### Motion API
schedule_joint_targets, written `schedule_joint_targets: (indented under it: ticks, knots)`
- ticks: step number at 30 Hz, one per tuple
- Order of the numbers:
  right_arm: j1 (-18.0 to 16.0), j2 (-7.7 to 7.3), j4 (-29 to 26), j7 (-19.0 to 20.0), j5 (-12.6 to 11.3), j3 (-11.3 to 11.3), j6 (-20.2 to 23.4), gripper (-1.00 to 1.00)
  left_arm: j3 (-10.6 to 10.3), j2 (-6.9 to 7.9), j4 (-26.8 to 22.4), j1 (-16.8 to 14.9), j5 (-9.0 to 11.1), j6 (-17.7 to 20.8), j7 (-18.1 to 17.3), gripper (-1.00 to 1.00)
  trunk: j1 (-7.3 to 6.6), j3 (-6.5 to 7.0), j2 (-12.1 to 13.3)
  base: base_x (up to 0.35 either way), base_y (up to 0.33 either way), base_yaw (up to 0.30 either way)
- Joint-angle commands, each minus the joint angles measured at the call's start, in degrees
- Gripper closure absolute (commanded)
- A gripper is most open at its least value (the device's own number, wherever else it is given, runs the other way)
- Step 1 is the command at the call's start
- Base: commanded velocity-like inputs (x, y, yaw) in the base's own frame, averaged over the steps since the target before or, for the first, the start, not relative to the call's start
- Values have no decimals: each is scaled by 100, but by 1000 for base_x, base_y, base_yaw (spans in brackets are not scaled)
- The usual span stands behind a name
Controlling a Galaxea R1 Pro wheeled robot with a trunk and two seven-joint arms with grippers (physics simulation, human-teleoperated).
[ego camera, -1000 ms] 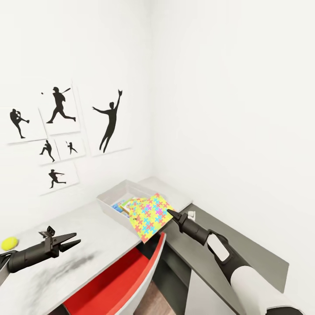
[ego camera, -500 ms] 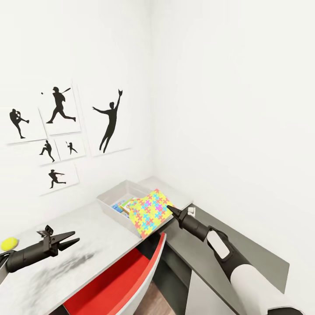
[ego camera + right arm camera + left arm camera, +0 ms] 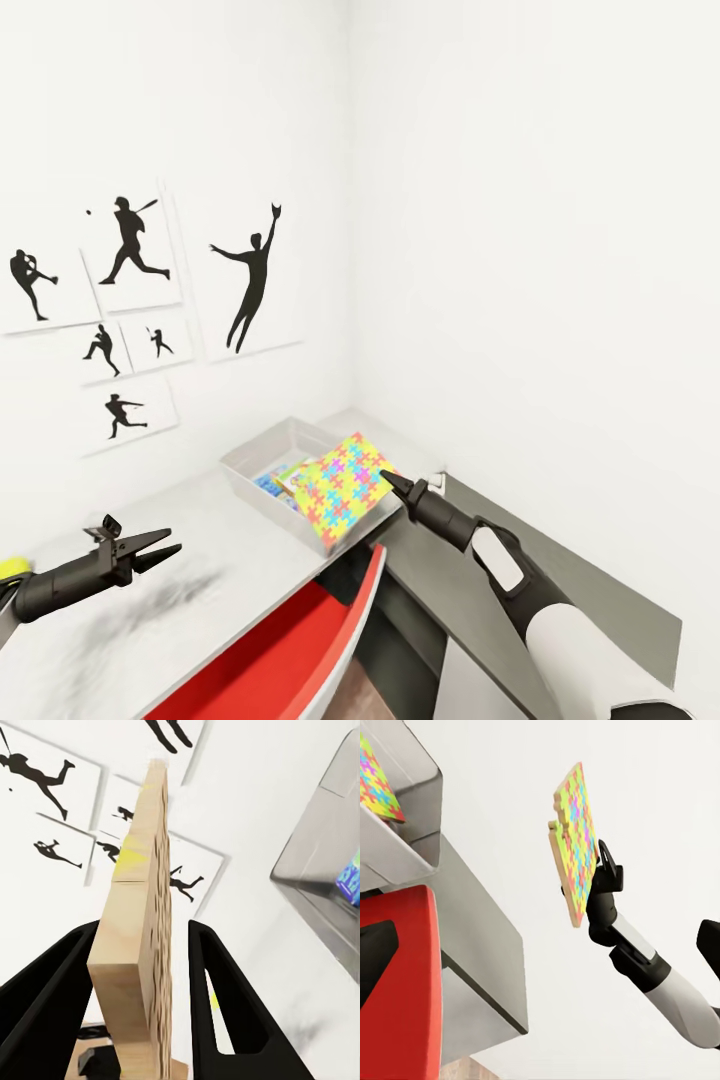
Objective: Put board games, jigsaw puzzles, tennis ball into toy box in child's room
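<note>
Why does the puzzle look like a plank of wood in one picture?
Right wrist view: the camera sees the jigsaw puzzle edge-on between the right claw fingers, so its tan side shows. Head view: its colourful face shows above the toy box.

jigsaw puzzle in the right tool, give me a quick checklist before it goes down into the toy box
1. Grip: right tool has both fingers clamped on the jigsaw puzzle edge. ok
2. Position: in the head view the puzzle overlaps the toy box at its near corner; whether it has cleared the rim, cannot tell.
3. Tilt: the puzzle is held slanted, not flat. not ok for a flat drop
4. Room in the box: colourful toys already lie inside, with bare floor at the far end. ok
5. Left tool is open and hangs over the table, well apart from the box. ok
6. Tennis ball sits on the table by the left arm, not yet boxed. not ok
</note>
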Motion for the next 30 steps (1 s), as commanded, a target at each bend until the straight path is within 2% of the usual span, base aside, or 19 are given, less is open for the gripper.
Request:
schedule_joint_targets:
  ticks: [1,13,30]
  knots:
    - [-1,-2,3,-1,-54,10,44,100,0,2,1,-1,-3,62,-20,-100,4,-2,-3,232,74,0]
    - [-3,1,3,-6,-51,18,38,100,-5,0,1,0,-2,60,-20,-100,4,-2,-3,194,16,0]
    - [-5,-2,3,0,-80,6,35,100,-5,-3,1,2,3,56,-20,-100,4,1,-3,32,25,26]
